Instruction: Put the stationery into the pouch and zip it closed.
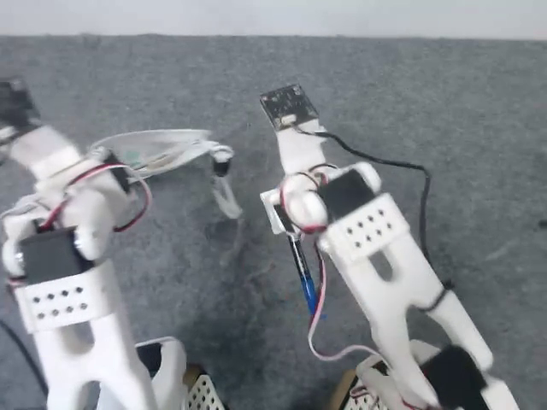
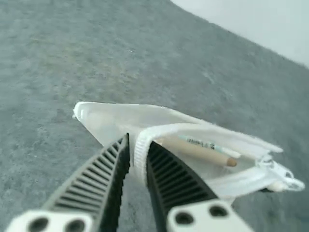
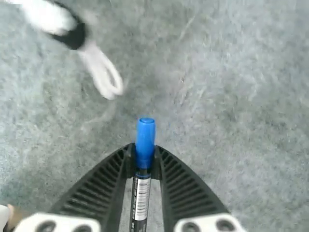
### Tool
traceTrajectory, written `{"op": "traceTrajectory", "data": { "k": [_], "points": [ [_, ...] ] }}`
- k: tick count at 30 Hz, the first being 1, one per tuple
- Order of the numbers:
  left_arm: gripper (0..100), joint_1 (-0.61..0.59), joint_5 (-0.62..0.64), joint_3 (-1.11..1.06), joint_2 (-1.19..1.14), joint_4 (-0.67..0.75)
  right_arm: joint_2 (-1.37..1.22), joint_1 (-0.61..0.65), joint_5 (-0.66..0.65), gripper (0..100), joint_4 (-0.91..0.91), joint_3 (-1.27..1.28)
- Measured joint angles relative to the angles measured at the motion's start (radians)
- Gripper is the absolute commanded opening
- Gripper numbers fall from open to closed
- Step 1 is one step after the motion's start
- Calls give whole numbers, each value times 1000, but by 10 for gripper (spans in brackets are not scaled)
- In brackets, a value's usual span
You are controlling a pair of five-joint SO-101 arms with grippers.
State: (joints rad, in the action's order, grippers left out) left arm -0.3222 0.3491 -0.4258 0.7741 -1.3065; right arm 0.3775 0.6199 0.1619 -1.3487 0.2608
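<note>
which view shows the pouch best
The left wrist view: the pouch has its mouth open, with a pencil and a white pen inside, and the left gripper shut on its rim. The high view shows it side-on, partly behind the left arm. The right wrist view catches its pull loop.

Soft, even brightness; faint diffuse shadows on the grey table (image 1: 479, 102).

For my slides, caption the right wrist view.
Right tool shut on a blue-capped pen over the grey table, a white loop beyond.
</note>
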Motion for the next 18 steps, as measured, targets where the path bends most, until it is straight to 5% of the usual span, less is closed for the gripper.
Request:
{"op": "traceTrajectory", "data": {
  "k": [6,18],
  "points": [
    [11,117,-35,6,0,-18,232,2,0,6,97,141],
    [11,126,-35,6,0,-18,664,74,0,6,249,273]
  ]
}}
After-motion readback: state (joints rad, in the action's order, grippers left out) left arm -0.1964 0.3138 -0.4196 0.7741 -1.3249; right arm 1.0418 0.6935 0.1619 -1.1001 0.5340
